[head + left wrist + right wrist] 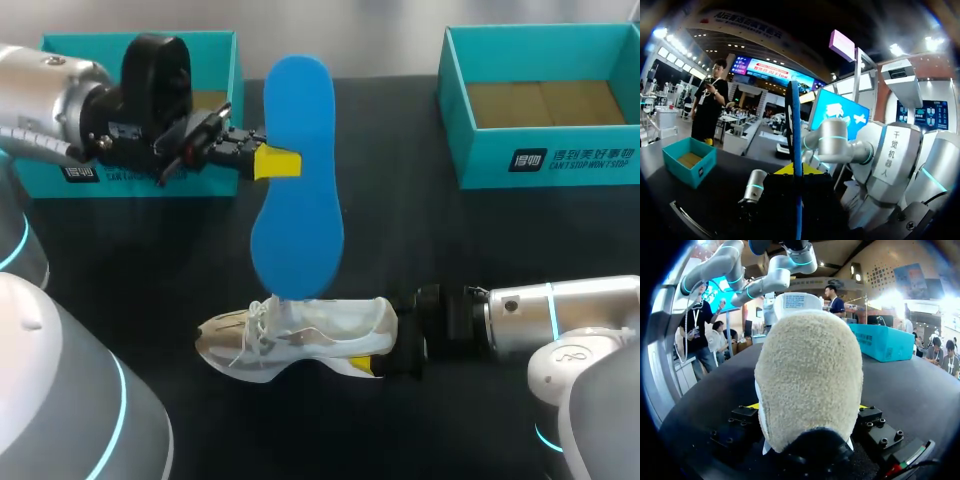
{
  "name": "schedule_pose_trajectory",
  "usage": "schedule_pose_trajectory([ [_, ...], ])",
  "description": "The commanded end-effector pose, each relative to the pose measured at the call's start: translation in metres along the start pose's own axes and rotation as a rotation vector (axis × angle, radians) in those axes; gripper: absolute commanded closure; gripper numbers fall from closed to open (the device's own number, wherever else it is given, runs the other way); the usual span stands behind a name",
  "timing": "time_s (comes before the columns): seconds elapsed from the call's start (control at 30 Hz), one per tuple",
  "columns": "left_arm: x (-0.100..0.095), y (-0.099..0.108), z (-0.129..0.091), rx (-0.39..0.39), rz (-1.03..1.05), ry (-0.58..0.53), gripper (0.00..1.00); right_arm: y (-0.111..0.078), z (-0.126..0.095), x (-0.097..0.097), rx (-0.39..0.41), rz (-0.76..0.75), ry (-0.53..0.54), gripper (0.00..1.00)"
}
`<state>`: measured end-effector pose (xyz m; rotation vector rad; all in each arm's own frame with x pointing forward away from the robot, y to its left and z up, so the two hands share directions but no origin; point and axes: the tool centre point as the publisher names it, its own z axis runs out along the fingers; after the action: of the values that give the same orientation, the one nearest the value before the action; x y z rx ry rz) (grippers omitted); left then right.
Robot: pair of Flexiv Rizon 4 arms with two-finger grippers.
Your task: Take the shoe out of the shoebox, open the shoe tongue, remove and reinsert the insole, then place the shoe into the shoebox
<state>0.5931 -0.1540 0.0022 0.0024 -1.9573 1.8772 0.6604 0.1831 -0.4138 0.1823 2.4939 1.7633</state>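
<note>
A blue insole (298,170) hangs upright in the air, pinched at its edge by my left gripper (272,162), which is shut on it. In the left wrist view the insole (796,145) shows edge-on between the yellow tips of the left gripper (797,172). Below the insole a white shoe (300,335) lies on the black table, toe to the left. My right gripper (385,348) clasps its heel from both sides. In the right wrist view the fuzzy heel of the shoe (810,370) fills the space between the fingers of the right gripper (807,407).
One teal shoebox (60,48) stands at the back left behind my left arm. A second teal shoebox (545,158) stands at the back right, with brown cardboard inside. Bare black tabletop (450,240) lies between them.
</note>
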Motion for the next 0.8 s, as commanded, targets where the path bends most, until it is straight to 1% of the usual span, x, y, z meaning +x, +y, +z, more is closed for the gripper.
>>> schedule_pose_trajectory([
  [0.03, 0.024, 0.000, -0.003, 0.014, -0.029, -0.156, 1.00, 0.000, 0.002, 0.001, 0.005, 0.001, 0.001, 1.00],
  [0.17, 0.025, -0.004, -0.005, 0.010, -0.062, -0.159, 1.00, 0.000, 0.002, 0.001, 0.005, 0.001, 0.001, 1.00],
  [0.23, 0.026, -0.007, -0.007, 0.020, -0.079, -0.162, 1.00, 0.000, 0.002, 0.001, 0.005, 0.001, 0.001, 1.00],
  [0.43, 0.029, -0.016, -0.006, -0.002, -0.068, -0.157, 1.00, 0.000, 0.002, 0.001, 0.005, 0.001, 0.001, 1.00],
  [0.63, 0.018, -0.014, -0.006, 0.005, -0.081, -0.148, 1.00, 0.000, 0.002, 0.001, 0.005, 0.001, 0.001, 1.00],
  [0.8, 0.014, -0.014, -0.002, 0.011, -0.082, -0.124, 1.00, 0.000, 0.002, 0.001, 0.005, 0.001, 0.001, 1.00],
])
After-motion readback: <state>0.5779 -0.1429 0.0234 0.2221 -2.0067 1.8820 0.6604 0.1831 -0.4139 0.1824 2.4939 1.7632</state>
